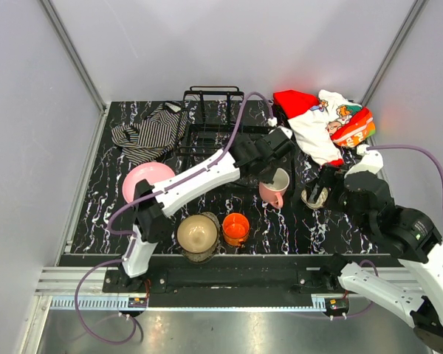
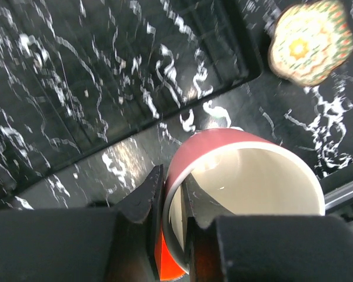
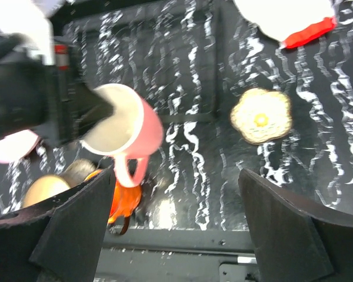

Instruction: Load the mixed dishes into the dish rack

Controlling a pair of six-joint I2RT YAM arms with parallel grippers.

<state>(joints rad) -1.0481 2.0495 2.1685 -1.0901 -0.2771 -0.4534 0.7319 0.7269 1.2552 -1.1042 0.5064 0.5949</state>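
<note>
Plainly, the cream-pink ceramic mug [image 1: 275, 186] is the piece in hand. The left gripper [image 2: 172, 197] is clamped on its rim, one finger [image 2: 146, 197] outside the wall and the other inside. In the top view the bite sits at about 11 o'clock on the rim, and the handle points to 6 o'clock. The mug is at roughly 4 o'clock from the black thin-wire dish rack [image 1: 210, 129], close by its corner and not in it. From the right wrist view it hangs tilted. Its base does not touch the black marbled table [image 1: 295, 225].

Glazed ceramic is likely stiff, slippery and fairly heavy for a pinch, so a one-sided rim grip may let it swing or slide. A knock against the wires could chip it. The bare wall away from the handle is probably the soundest hold.

The right gripper [image 3: 176, 176] stands with its fingers wide apart and holds nothing. It is above a small scalloped floral-patterned dish [image 3: 260, 116] at 3 o'clock from the mug. That dish looks thin and light, and would likely want a rim pinch too. The small orange cup [image 1: 235, 228] and the brownish round bowl [image 1: 198, 234] sit at 7 o'clock from the mug, and the pink round plate [image 1: 146, 181] at 9 o'clock.
</note>
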